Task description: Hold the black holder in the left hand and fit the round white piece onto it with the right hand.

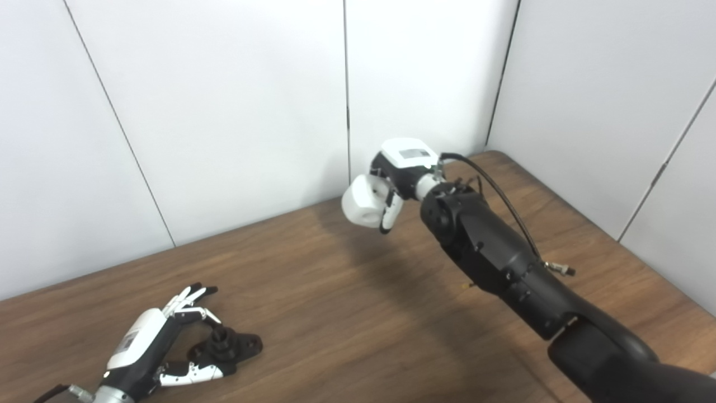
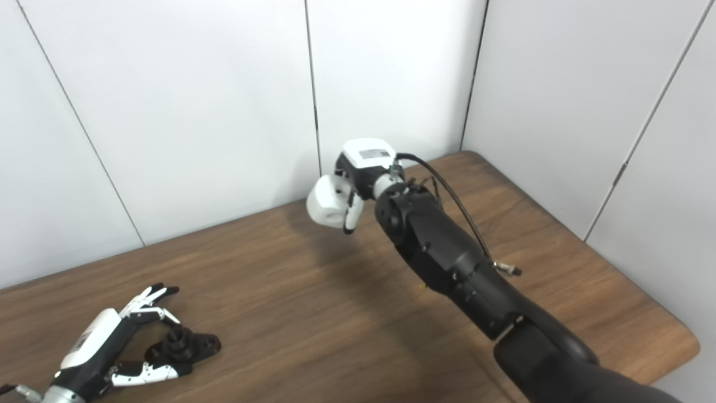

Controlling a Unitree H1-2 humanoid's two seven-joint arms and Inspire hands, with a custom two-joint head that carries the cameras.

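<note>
Black holder (image 1: 226, 347) sits flat on the table (image 1: 347, 313) in the lower left of the frame, close to the near edge. The left hand (image 1: 154, 347) lies around it with fingers spread, the thumb and a bent finger hold it between them. The round white piece (image 1: 363, 200) is up at center frame, pinched in the right hand (image 1: 400, 173), raised off the table near the back wall (image 1: 235, 112). Loads of bare wood between the two, nothing in the way. The right eye view shows the table's rounded right corner, cut off in the left eye view.
</note>
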